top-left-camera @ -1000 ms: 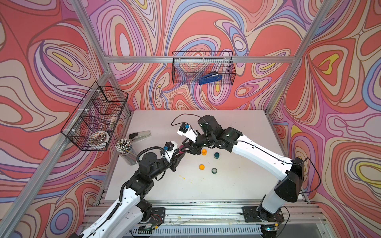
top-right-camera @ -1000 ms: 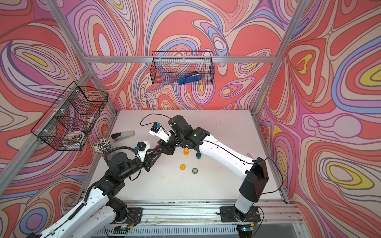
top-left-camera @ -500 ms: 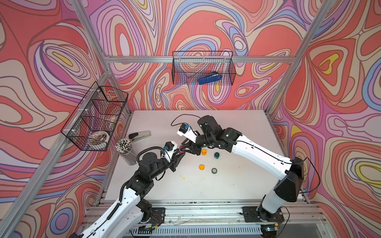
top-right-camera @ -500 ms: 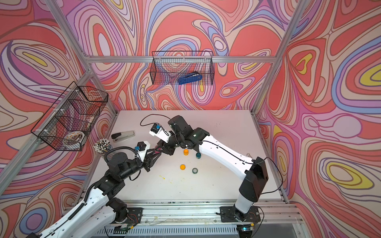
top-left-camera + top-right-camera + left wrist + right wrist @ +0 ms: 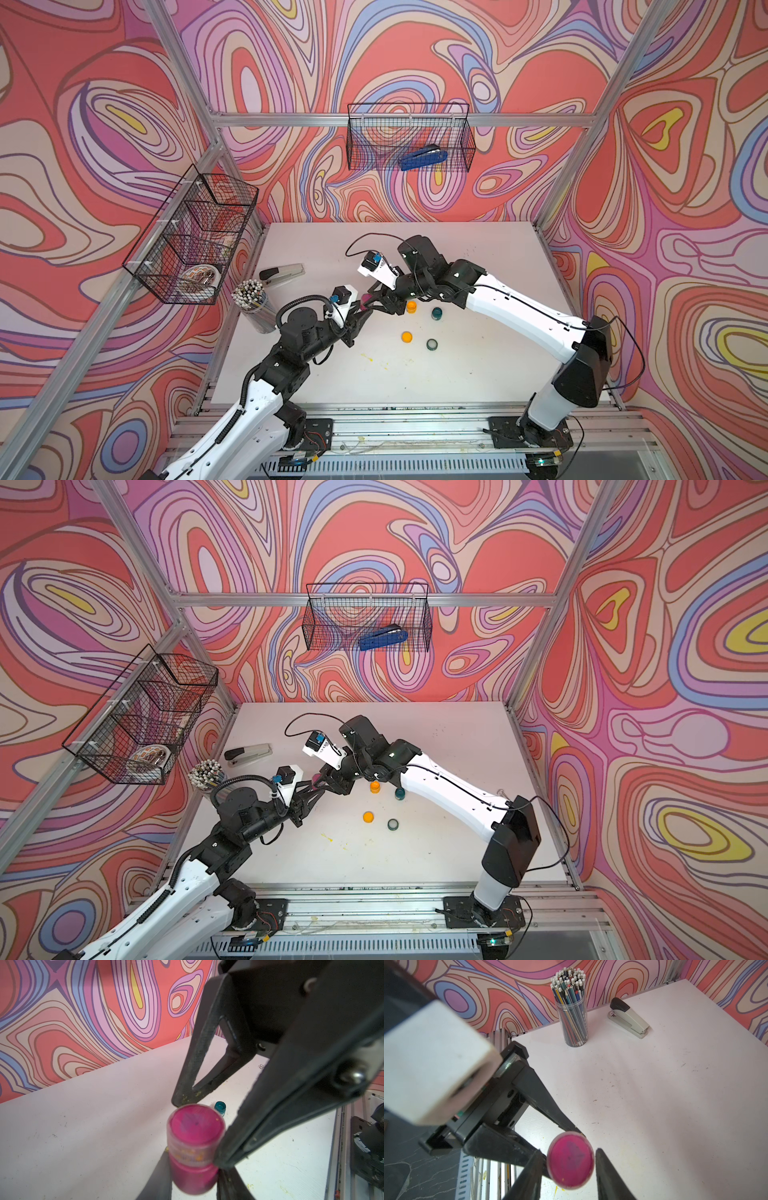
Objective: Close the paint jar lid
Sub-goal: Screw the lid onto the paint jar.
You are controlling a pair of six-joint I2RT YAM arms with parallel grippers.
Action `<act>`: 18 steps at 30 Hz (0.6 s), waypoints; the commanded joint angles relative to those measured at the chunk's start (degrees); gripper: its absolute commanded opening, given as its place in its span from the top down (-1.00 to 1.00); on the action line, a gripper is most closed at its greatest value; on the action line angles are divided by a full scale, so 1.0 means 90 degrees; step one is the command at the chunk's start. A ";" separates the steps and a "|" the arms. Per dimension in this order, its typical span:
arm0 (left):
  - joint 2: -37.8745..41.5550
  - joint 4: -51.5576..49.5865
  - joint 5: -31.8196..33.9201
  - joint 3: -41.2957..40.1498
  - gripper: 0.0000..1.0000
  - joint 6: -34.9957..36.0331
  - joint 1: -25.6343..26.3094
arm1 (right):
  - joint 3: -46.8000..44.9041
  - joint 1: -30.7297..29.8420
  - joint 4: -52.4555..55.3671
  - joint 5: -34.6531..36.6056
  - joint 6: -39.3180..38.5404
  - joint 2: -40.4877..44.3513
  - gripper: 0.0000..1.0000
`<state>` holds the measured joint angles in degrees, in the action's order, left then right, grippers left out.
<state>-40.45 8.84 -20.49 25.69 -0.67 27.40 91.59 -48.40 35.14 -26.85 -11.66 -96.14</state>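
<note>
An off-centre twist by the right gripper point(image 5: 372, 300) could cross-thread the clear-rimmed magenta round lid point(image 5: 570, 1160). A hard one could spin the round magenta plastic paint jar point(image 5: 193, 1176) in its holder. The left gripper point(image 5: 362, 308) is clenched on that jar's body, in both top views at 9 o'clock from the orange paint jar point(image 5: 411, 306) on the white table point(image 5: 478, 374). The right gripper's jaws stand narrowly apart, hugging the lid's rim; whether they pinch it, I cannot tell.

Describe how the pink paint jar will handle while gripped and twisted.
The pink paint jar looks like rigid plastic, so it should keep shape when squeezed. Its round, smooth wall may spin or slip in the left end effector. Yellow flecks under the lid hint at a slick, messy surface.
</note>
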 commanded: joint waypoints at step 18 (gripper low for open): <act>0.0044 0.0629 0.0431 0.0375 0.47 0.0244 -0.0007 | -0.0241 0.0041 -0.0364 -0.0130 0.0467 -0.0039 0.36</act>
<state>-40.49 8.82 -18.55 26.24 0.08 27.40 90.63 -48.01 32.27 -27.68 -9.65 -96.14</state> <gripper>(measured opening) 0.328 0.350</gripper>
